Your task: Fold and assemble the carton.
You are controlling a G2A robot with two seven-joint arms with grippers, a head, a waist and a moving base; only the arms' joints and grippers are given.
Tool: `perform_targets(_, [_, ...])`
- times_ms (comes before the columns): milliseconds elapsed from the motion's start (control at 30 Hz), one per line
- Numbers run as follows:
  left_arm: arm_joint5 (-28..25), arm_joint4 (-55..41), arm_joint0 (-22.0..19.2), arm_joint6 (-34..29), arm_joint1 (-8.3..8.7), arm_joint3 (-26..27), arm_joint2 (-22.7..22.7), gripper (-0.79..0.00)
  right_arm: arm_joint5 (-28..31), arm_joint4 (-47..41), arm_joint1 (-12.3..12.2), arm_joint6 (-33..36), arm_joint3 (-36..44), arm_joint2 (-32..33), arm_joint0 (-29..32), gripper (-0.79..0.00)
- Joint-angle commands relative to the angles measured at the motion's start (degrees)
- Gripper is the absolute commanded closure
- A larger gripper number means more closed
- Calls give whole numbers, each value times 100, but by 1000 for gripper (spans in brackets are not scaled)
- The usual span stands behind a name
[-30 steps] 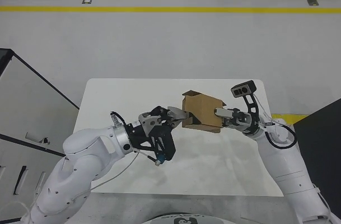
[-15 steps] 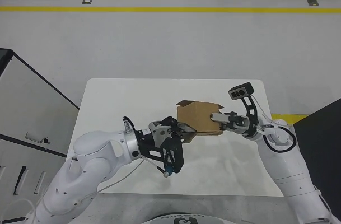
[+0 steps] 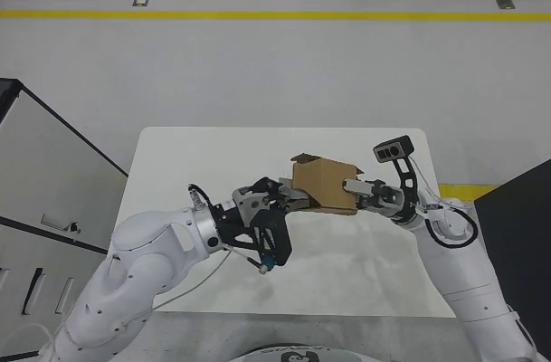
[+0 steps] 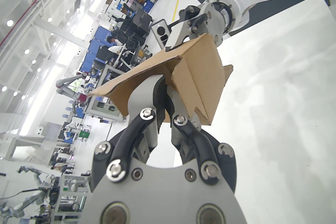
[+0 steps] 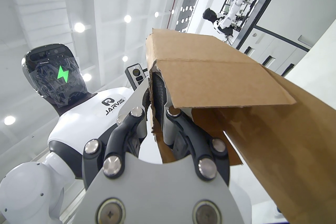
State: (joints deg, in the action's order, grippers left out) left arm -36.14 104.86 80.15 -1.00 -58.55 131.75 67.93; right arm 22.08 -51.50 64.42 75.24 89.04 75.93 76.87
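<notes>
carton (image 3: 325,179): brown, partly open, flaps loose, held by the right gripper.
table (image 3: 185,163): under the carton.
left gripper (image 4: 163,89): at one end of the carton, shut on nothing, pushing at the flaps.
right gripper (image 5: 157,96): at the other end of the carton, pinched tight on a wall edge.
step: likely pushing the carton into a box shape.
doing it well: keep the right pinch firm, go slowly, bend only along the fold lines.
writing: none to read on the carton.
</notes>
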Motion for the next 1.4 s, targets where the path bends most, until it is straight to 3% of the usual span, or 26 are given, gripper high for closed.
perform_targets(0, [122,-43,57,-57,1,13,95,0,6,-18,4,-37,-13,6,12,0])
perform_targets(300, [176,-133,197,-57,16,82,297,0,90,-23,25,-425,-27,62,75,0])
perform_targets(667, [130,-62,218,20,18,159,246,0,67,565,21,-1220,95,182,210,0])
perform_targets(1100, [30,-164,128,95,6,57,148,0,367,428,16,-386,254,129,180,0])
perform_targets(1367, [-139,-129,106,158,11,86,48,0,414,354,21,-381,246,145,178,0])
